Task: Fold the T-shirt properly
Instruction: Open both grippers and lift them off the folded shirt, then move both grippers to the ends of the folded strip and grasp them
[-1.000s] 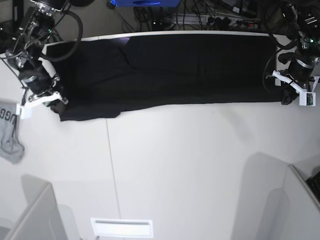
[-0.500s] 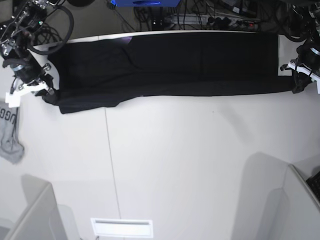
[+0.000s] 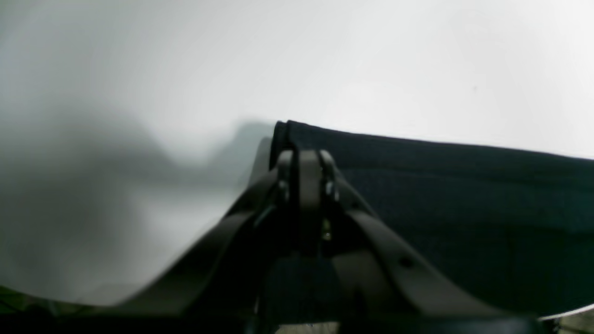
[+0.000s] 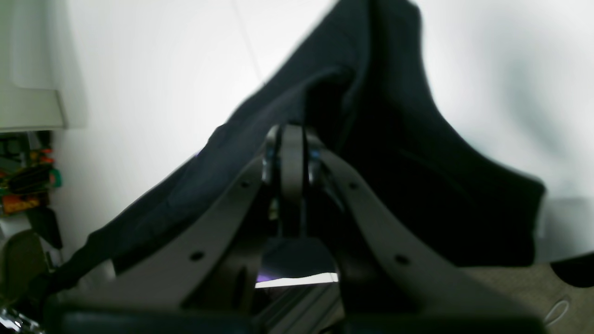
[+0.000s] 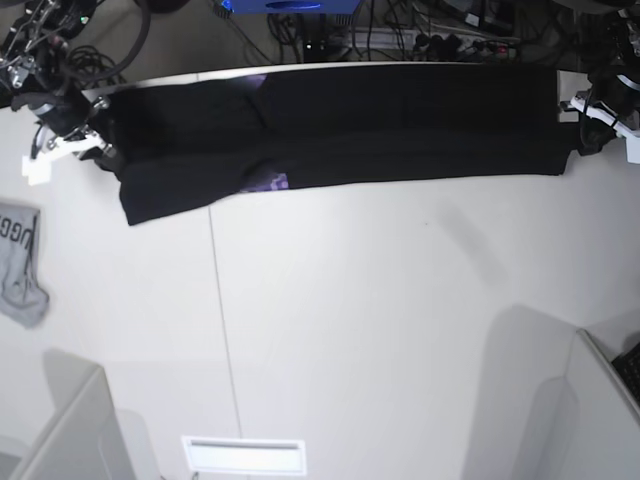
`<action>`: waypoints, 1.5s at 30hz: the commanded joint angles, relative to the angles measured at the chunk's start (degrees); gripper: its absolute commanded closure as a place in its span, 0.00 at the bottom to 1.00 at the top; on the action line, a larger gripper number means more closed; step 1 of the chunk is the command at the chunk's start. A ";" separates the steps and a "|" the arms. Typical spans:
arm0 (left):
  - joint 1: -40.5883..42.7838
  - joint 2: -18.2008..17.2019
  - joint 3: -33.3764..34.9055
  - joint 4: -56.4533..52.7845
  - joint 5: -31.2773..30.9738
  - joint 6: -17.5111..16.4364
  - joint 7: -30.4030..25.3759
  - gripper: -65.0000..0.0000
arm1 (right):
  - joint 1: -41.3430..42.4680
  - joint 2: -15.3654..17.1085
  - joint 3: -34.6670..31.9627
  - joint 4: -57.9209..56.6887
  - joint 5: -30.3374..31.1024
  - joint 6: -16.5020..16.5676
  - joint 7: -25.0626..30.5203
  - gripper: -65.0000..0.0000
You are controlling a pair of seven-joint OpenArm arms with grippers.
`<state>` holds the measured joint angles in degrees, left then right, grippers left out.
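I have both pincers clamped on the large black cloth T-shirt (image 5: 400,125), left pincer (image 3: 304,160) and right pincer (image 4: 290,134); one lengthwise fold made, crosswise folds remain.

The small grey cloth (image 5: 20,262) bears partly hidden letters, seemingly "UGG".

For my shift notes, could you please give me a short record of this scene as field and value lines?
table: white table
shirt: black T-shirt, a long band along the far edge
print: a purple bit shows at the near fold
left gripper: shut on the T-shirt's end
right gripper: shut on the other end
other: grey cloth on the table
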<state>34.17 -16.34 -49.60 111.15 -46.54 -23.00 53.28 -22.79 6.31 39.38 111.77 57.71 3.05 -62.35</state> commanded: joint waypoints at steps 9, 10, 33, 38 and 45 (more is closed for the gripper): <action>0.07 3.55 9.82 0.71 18.63 -0.25 -7.87 1.00 | -1.17 -0.02 -5.75 -2.01 -3.69 0.25 1.03 1.00; 0.16 4.16 10.26 0.71 20.13 -0.25 -8.75 1.00 | -1.17 -0.72 -6.19 -2.01 -5.10 0.25 1.03 1.00; -0.28 5.39 8.77 0.98 25.84 -0.25 -10.16 0.42 | -2.49 -2.75 -6.19 -1.66 -13.80 0.25 2.43 0.60; -1.07 5.66 4.46 1.33 25.23 -0.25 -10.16 0.16 | -4.42 -2.75 -2.23 0.37 -14.33 0.51 11.67 0.67; -1.07 5.57 -0.02 1.07 10.54 -0.25 -9.89 0.48 | -3.98 -0.55 -8.47 3.44 -15.38 4.56 12.98 1.00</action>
<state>32.71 -10.02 -49.23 111.48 -35.20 -22.92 44.34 -27.03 4.95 30.48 114.32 41.80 7.57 -50.52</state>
